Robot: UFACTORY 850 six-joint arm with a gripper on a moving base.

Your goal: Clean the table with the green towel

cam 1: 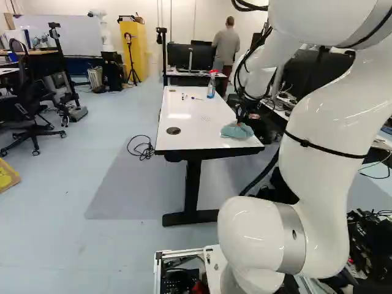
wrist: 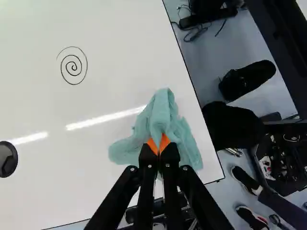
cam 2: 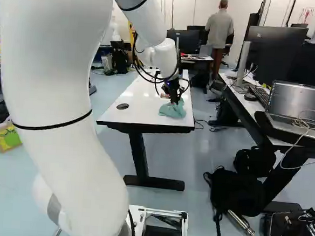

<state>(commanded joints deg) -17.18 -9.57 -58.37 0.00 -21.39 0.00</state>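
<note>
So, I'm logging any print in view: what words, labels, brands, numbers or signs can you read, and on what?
None can be read.
Spray bottle: any label is too small.
Keyboard: any key letters are too small.
Table: a drawn spiral, not a word.

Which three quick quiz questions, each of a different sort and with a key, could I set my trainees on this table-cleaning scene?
1. Multiple choice: what does the pincer hold?
A) a laptop
B) the green towel
C) a black cable

2. True or false: the drawn spiral is hidden under the green towel.

3. Fill the gap: the spray bottle on the white table is standing ____ (upright / on its side).

Key: 1 B; 2 false; 3 upright.
</note>
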